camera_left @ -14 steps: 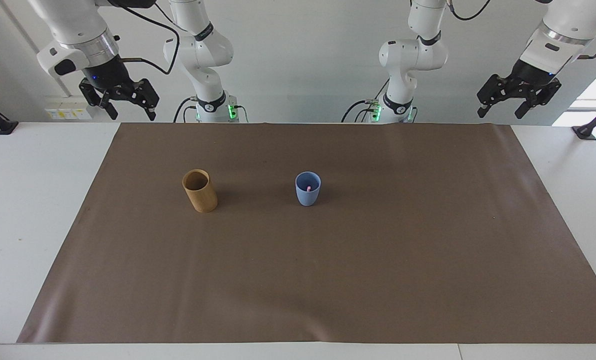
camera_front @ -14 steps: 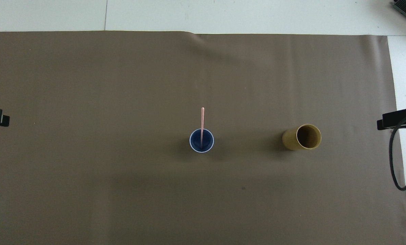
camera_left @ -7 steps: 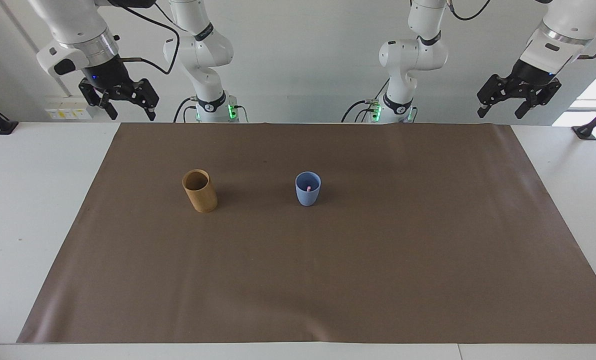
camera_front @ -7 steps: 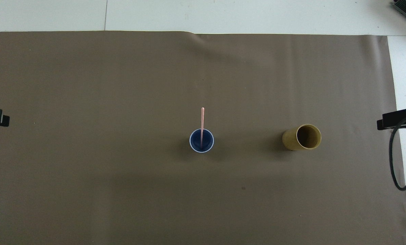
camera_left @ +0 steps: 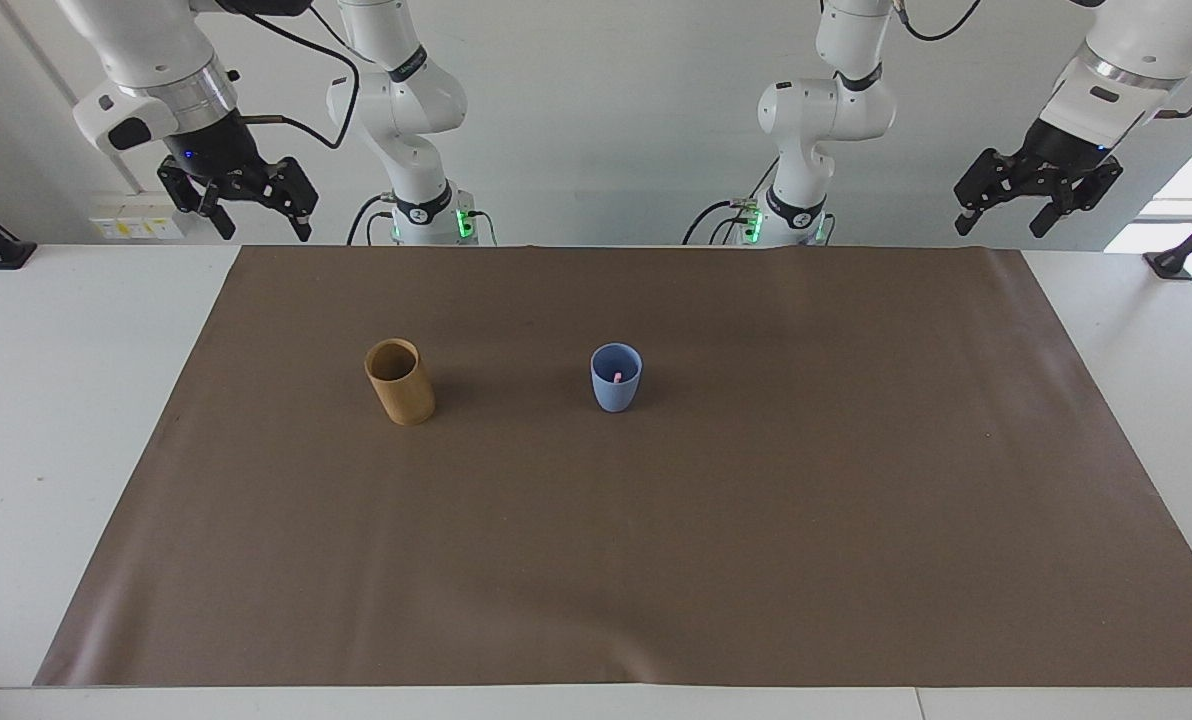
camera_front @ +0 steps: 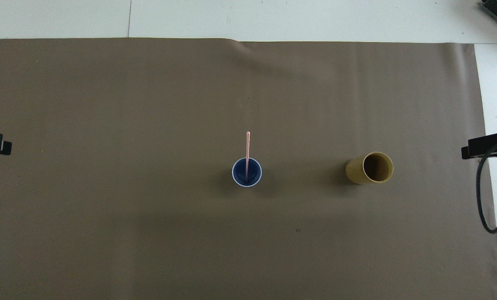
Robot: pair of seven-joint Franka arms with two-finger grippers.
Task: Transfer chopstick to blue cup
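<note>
Overhead view shows the pink chopstick (camera_front: 247,152) standing in the blue cup (camera_front: 247,172), its lower end inside and its upper length leaning over the rim away from the robots. Only one stick can be made out. The cup sits upright near the middle of the brown mat (camera_front: 148,104).

The tan cup (camera_left: 399,382) stands beside the blue cup, toward the right arm's end of the table, well apart from it and apparently empty.

Both arms wait, raised at the robots' edge of the table. The right gripper (camera_left: 253,212) hangs by the middle of the mat's edge at its own end, jaws apart, holding nothing. The left gripper (camera_left: 1006,217) hangs by the middle of the matching edge at its end, jaws likewise apart and empty.

Assessment: the transfer appears complete, with the stick lodged in the target cup and released. No further grasp seems called for. Nothing obstructs either cup; the leaning stick could tip if the cup were knocked.
</note>
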